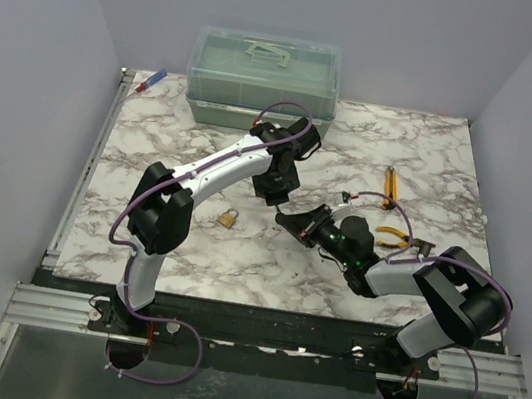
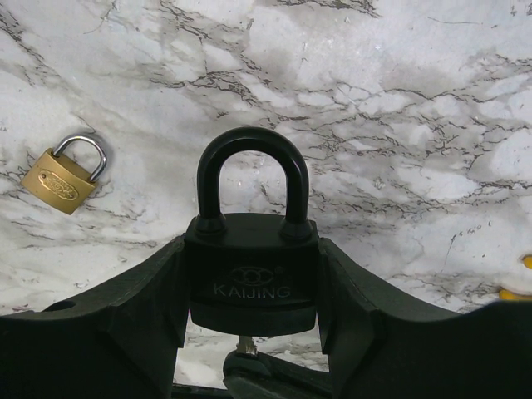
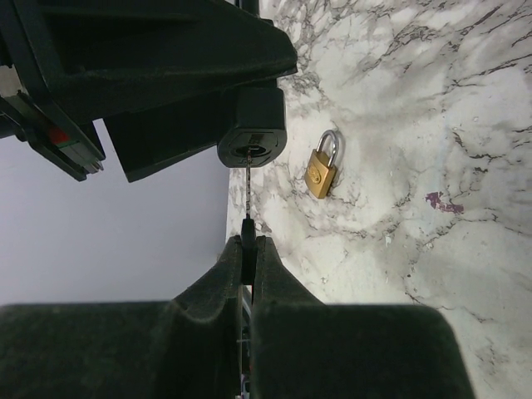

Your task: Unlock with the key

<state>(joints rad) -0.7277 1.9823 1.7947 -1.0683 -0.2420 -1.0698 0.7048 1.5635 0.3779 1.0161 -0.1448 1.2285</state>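
My left gripper (image 1: 275,191) is shut on the black padlock (image 2: 249,266) and holds it above the table with its shackle (image 2: 252,166) closed. The left fingers (image 2: 158,291) press on both sides of the padlock's body. My right gripper (image 3: 248,248) is shut on the key's black head (image 3: 248,229). The key's thin shaft (image 3: 248,187) runs straight to the keyhole in the padlock's base (image 3: 253,137), and its tip is at or just inside the slot. In the left wrist view the shaft (image 2: 244,344) shows just below the padlock. In the top view the right gripper (image 1: 293,222) meets the left one at mid-table.
A small brass padlock (image 1: 229,218) lies on the marble table (image 1: 187,248) left of the grippers; it also shows in both wrist views (image 2: 65,176) (image 3: 322,170). A green clear box (image 1: 263,78) stands at the back. Orange-handled pliers (image 1: 391,238) and a yellow tool (image 1: 389,184) lie right.
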